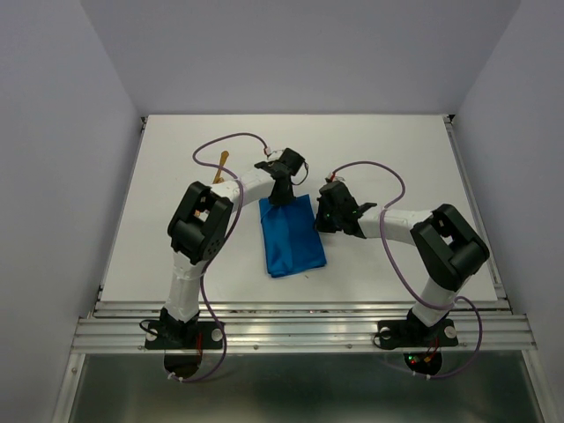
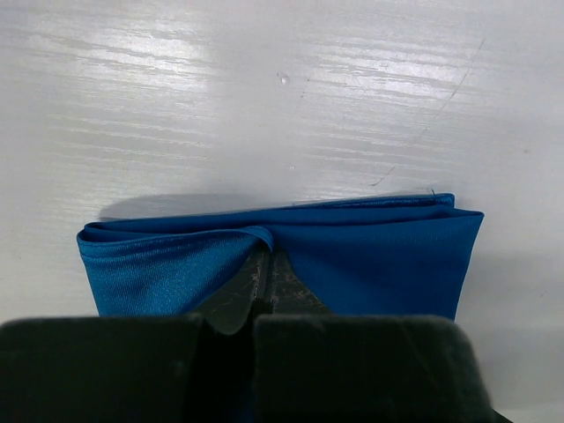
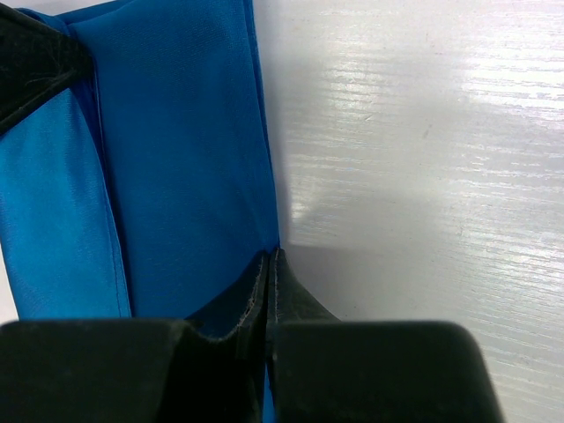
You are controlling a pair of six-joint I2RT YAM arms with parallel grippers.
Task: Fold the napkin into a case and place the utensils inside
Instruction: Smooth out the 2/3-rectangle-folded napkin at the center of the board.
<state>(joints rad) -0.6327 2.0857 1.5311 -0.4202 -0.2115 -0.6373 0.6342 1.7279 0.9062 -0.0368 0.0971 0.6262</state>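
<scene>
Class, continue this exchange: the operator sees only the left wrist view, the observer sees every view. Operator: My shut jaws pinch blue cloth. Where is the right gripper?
Observer: The right gripper pinches the napkin's right long edge, jaws shut.
Operator: Any utensils nearby?
Observer: One golden utensil lies on the table beyond the left arm, partly hidden by it.
Operator: What shape is the napkin?
Observer: A long folded rectangle, running from the left gripper towards the near edge.
</scene>
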